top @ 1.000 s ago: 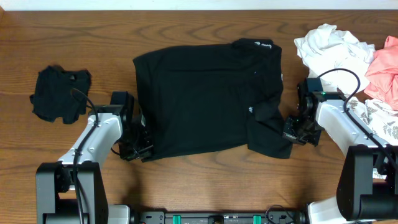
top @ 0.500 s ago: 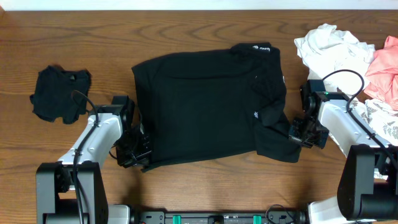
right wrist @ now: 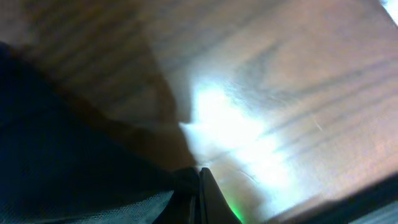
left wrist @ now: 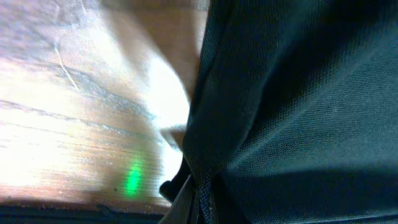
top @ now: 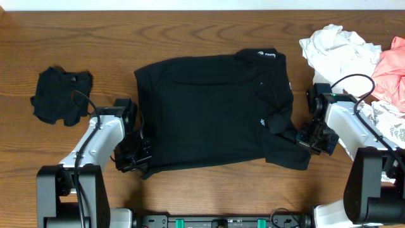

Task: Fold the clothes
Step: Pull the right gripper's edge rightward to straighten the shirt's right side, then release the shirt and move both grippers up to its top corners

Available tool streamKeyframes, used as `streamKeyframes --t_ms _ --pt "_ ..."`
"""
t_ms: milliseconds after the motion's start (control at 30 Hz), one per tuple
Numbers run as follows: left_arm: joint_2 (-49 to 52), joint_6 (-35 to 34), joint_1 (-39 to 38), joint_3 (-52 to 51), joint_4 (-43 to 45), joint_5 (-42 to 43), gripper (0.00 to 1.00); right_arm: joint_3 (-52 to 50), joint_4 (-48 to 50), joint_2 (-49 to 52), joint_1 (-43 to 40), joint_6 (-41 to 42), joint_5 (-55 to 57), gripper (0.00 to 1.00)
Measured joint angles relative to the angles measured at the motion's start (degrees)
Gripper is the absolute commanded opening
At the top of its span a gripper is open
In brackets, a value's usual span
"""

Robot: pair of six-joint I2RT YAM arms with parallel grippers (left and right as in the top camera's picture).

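The wood-grain table (top: 202,31) is brown and glossy. At its middle lies the black shirt (top: 209,111), a matte fine-mesh fabric spread in a rough rectangle, with collar and small white tag at the far right corner. At the right edge are heaped a crumpled white garment (top: 335,47), a pink garment (top: 392,69) and a leaf-print cloth (top: 389,123), just beside the right arm. A small rumpled black garment (top: 60,95) lies well apart at left. The left gripper (top: 136,159) is clenched on the shirt's near left corner; the right gripper (top: 308,140) pinches its near right sleeve
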Motion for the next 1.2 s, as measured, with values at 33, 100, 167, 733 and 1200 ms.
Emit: streamKeyframes --t_ms 33,100,167,733,1200 --pt "0.0 -0.1 0.0 0.0 0.1 0.0 0.06 0.0 -0.1 0.0 -0.4 0.9 0.3 0.01" --pt "0.0 -0.1 0.0 0.0 0.4 0.0 0.06 0.0 0.0 0.0 -1.4 2.1 0.7 0.01" --pt "0.0 -0.1 0.0 0.0 0.6 0.0 0.06 0.0 0.1 0.0 -2.2 2.9 0.9 0.01" --pt "0.0 -0.1 -0.2 0.0 0.7 -1.2 0.06 0.0 -1.8 0.0 -7.8 3.2 1.9 0.07" --pt "0.0 -0.3 -0.2 0.4 2.3 -2.9 0.32 7.5 -1.7 0.0 -7.6 -7.8 -2.9 0.04"
